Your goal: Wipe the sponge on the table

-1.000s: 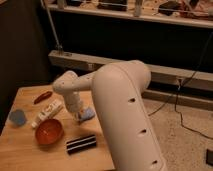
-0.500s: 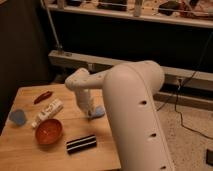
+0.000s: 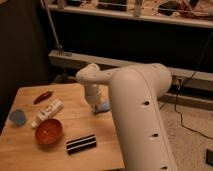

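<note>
Your tool (image 3: 95,108) points straight down, closed narrow, its tip at the sponge (image 3: 104,106) near the worktop's (image 3: 30,157) right edge, likely to press and drag it over bare wood, well apart from the bowl (image 3: 48,131); whether it pinches it I cannot tell.

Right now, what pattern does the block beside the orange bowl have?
Black-and-white stripes on the block, camera view; hand at the light-blue sponge.

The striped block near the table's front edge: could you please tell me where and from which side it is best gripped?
Probably from above, at the middle of the striped block, jaws across its narrow width: it lies flat and long, sides free. The gripper is closed on the sponge, further back.
</note>
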Controlling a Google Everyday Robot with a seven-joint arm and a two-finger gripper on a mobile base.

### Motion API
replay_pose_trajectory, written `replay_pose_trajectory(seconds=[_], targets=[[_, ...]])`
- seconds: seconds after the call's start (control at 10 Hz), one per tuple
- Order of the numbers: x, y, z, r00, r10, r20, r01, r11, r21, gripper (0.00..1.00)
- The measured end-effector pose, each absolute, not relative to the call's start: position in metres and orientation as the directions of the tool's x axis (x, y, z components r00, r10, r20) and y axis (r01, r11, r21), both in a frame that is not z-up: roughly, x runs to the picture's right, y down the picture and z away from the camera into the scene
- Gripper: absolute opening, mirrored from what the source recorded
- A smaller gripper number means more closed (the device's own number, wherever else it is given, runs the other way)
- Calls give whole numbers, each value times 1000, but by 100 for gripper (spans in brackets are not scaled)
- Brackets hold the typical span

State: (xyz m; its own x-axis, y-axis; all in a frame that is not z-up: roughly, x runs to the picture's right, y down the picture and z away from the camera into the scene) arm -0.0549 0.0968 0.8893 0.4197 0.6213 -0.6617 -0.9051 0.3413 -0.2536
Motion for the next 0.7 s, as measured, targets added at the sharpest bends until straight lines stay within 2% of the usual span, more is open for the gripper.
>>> replay_pose_trajectory(seconds=[0.3, 0.7], targets=[[-58, 72, 906, 433, 628, -646, -898, 357, -256, 0], [-106, 49, 921, 502, 608, -615, -861, 414, -295, 0]])
